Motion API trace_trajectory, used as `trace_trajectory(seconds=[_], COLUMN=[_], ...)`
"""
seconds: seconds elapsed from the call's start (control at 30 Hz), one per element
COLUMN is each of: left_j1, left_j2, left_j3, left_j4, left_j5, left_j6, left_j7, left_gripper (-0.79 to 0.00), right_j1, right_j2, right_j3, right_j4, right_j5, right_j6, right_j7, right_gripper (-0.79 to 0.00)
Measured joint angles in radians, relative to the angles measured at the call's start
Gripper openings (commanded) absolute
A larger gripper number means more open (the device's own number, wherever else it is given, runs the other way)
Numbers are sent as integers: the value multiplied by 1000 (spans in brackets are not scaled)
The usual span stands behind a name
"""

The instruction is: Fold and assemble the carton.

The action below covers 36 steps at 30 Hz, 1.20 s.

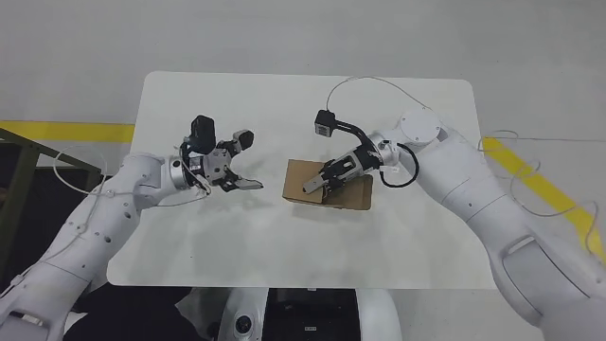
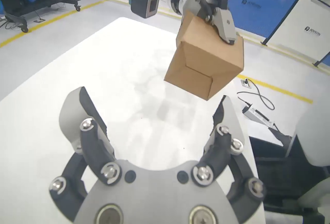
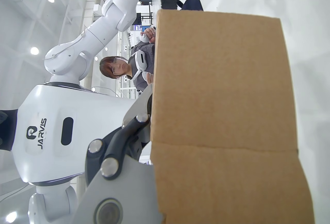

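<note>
Nearest the lens in the left wrist view, the left gripper (image 2: pixel 150 96) sits at the lower centre of the frame, fingers spread wide with nothing between them. Beyond it, in the upper right of that frame, the carton (image 2: pixel 208 65) hangs tilted above the table (image 2: pixel 77 67), apart from the left gripper. The right gripper (image 2: pixel 214 29) is clamped on the carton's upper wall: one finger presses the outside face, and the other is hidden behind the cardboard. In the top view the carton lies at the centre of the frame, just right of the left gripper.

Status, as judged: the blank is already squared up into a box shape. The end turned toward the left gripper is closed, with its flaps folded together. The far end cannot be checked. Remaining work: fold in and tuck any flaps still open at the far end, for which the left gripper is free.
</note>
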Motion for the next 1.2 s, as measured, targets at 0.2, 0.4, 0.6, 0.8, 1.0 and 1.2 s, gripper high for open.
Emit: trace_trajectory(seconds=[0.2,0.4,0.6,0.8,1.0,1.2], left_j1=[0,9,29,22,15,8], left_j2=[0,-3,-14,-24,-35,-48], left_j3=[0,-11,-16,-7,-1,6], left_j4=[0,-39,22,66,96,119], left_j5=[-2,38,6,12,43,68], left_j6=[0,69,97,70,46,36], left_j7=[2,-38,-19,-52,-35,-12], left_gripper=[0,0,0,0,0,0], right_j1=[0,-5,20,28,48,67], right_j2=[0,-4,-42,-83,-115,-150], right_j3=[0,-14,-53,-88,-110,-137], right_j4=[0,12,126,200,281,369], right_j5=[0,-55,-69,-37,-29,-45], right_j6=[0,38,5,0,-10,-14], right_j7=[0,-19,6,-1,-10,-14], right_gripper=[-785,-785,-785,-785,-785,-785])
